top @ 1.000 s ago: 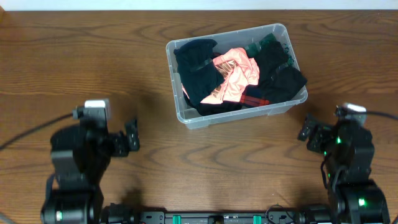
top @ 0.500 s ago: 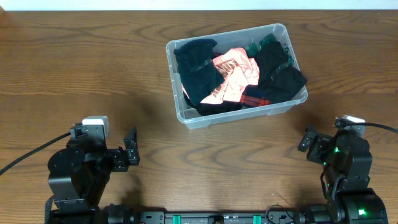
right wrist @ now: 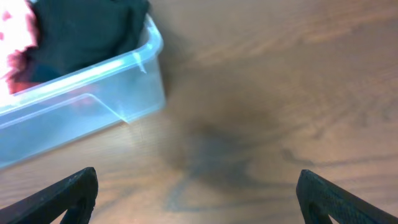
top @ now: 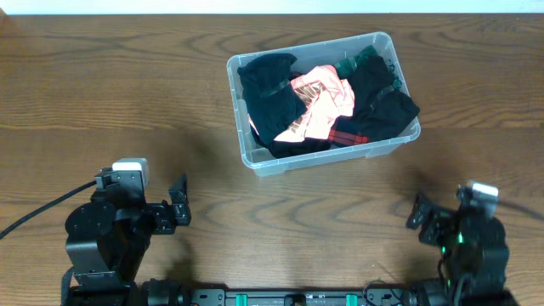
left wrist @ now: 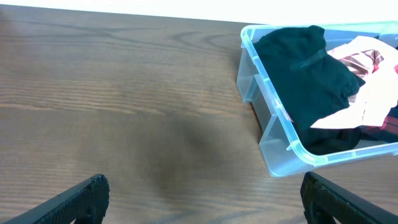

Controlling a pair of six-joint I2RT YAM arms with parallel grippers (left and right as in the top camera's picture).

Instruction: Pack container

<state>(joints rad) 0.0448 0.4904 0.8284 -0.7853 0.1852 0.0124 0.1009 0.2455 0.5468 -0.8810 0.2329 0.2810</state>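
Container (top: 340, 158) on the tabletop (top: 127, 85), stuffed w/ black + pink clothes (top: 319, 106); left hand (top: 179, 202) & right hand (top: 416, 212) both spread apart.

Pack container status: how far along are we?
Done: the container holds black garments and a pink garment; no loose item shows outside it from overhead. In hand: nothing; the left gripper and right gripper are open, empty, apart from the container. Left: nothing visible to pack, so it looks finished.
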